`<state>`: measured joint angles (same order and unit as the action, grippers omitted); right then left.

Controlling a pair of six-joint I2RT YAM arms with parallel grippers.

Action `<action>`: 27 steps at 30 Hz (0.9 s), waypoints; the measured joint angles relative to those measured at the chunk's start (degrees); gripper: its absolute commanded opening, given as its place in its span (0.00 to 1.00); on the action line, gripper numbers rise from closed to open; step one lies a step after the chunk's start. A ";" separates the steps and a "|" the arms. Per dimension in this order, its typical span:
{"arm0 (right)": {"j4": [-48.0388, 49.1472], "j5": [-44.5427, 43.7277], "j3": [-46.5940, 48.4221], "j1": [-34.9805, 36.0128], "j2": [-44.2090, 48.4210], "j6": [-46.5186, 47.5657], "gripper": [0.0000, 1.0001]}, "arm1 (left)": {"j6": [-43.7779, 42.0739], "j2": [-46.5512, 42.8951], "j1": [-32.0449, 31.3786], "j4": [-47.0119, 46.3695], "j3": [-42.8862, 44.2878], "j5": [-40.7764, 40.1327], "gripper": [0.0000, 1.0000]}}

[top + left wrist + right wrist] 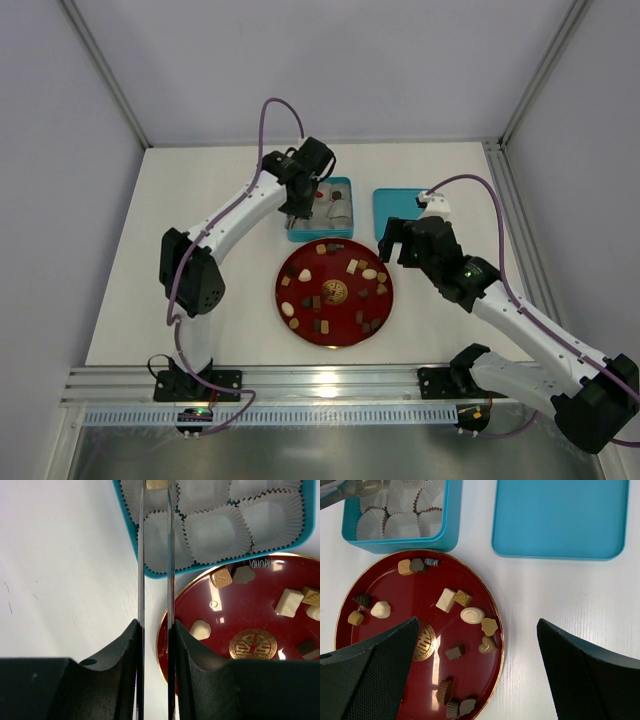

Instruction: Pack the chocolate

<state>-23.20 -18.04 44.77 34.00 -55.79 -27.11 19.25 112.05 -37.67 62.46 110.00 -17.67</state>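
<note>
The left arm's long thin fingers (141, 580) stand narrow over the teal rectangular box (395, 546) of white pleated paper cups (400, 525). A small tan chocolate piece (156, 484) appears pinched at their tips, though the frame edge cuts it off. The right arm's black fingers (375, 665) are spread wide and hold nothing, hovering beside the round dark-red plate (400, 595) with a gold rim.

Packing looks barely begun. From overhead only a few pieces (337, 194) sit in the box and most cups are bare, while some twenty brown, tan and cream chocolates (446, 600) lie on the plate. The flat teal lid (560, 517) lies beside the box on the white surface (530, 630), so closing is also left.
</note>
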 measured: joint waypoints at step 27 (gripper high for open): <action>0.07 0.24 0.00 0.00 -0.61 -0.02 1.00 | -0.33 0.98 0.68 -0.09 -2.58 -1.22 0.29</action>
<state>-23.14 -17.80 44.77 34.00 -56.40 -27.14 18.92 113.03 -36.99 62.37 107.42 -18.90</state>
